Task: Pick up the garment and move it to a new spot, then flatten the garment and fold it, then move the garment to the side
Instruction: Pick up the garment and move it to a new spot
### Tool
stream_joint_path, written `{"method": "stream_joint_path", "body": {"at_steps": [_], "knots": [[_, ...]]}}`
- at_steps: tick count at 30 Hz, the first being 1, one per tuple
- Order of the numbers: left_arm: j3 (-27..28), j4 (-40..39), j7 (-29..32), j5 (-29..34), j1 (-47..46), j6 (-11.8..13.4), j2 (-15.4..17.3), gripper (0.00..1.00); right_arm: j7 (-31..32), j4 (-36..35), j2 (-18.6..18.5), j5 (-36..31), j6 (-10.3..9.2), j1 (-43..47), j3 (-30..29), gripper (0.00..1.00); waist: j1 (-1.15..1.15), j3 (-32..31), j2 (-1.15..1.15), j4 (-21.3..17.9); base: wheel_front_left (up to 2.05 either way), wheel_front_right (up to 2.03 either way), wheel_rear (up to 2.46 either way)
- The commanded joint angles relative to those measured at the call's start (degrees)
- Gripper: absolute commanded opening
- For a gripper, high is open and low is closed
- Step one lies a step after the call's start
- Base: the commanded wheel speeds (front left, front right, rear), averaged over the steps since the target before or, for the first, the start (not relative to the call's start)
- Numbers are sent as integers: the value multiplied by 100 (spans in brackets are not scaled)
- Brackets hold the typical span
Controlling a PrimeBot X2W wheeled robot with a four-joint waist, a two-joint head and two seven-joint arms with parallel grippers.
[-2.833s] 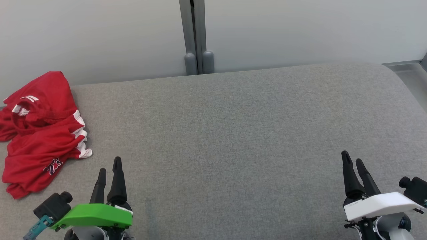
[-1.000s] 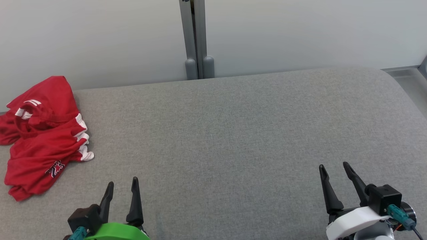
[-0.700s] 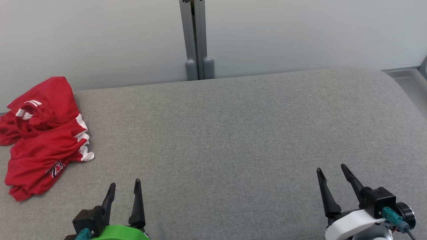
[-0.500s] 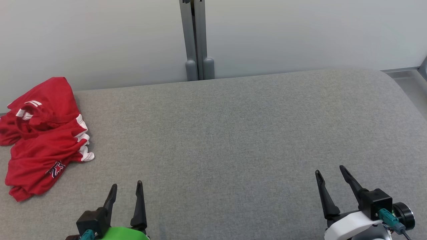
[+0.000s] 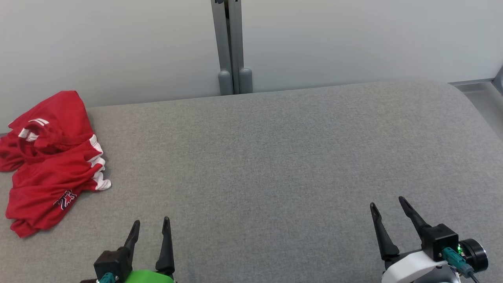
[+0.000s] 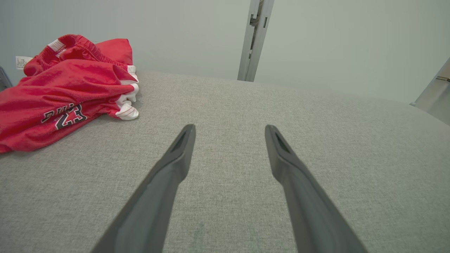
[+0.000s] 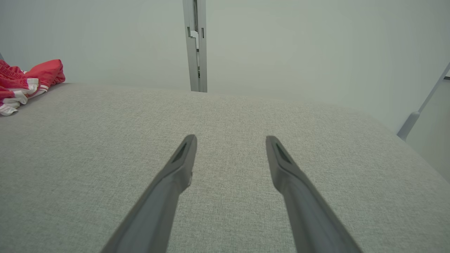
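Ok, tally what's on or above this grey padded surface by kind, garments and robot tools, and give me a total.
Garments: 1, the red garment, crumpled at the surface's left end
Robot tools: 2, the left tool and the right tool, both open and empty
Total: 3

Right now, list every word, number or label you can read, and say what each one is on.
"23": dark number with a pale outline, printed on the red garment, near its front fold.
Letters arched above the 23: partly lost in a fold, not readable as a word.
White tag at the far edge of the garment: print too small to read.
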Motion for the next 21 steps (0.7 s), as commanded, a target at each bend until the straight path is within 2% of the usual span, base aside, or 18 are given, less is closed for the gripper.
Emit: {"method": "stream_joint_path", "body": {"at_steps": [1, 9, 13, 17, 21], "knots": [[12, 12, -4, -14, 30, 15, 40, 100, -28, 20, -30, 32, 0, 34, -8, 100, 0, 2, 0, 1, 0, 0, 0], [-16, 61, -4, -28, -13, 3, 39, 100, -28, -7, -30, 24, -1, 41, -49, 100, 0, 17, 0, 49, 0, 0, 0], [-43, 96, -4, 10, -89, -9, 39, 100, -27, -28, -28, 26, -1, 64, -91, 100, 0, 14, 0, 218, 0, 0, 0], [-56, 80, -4, 47, -140, -16, 38, 100, -27, -41, -27, 42, -1, 84, -161, 100, 0, 1, 0, 577, 0, 0, 0], [-55, 48, -3, 77, -158, -17, 37, 100, -27, -57, -25, 47, -1, 106, -214, 100, 0, 8, 0, 1104, 0, 0, 0]]}}
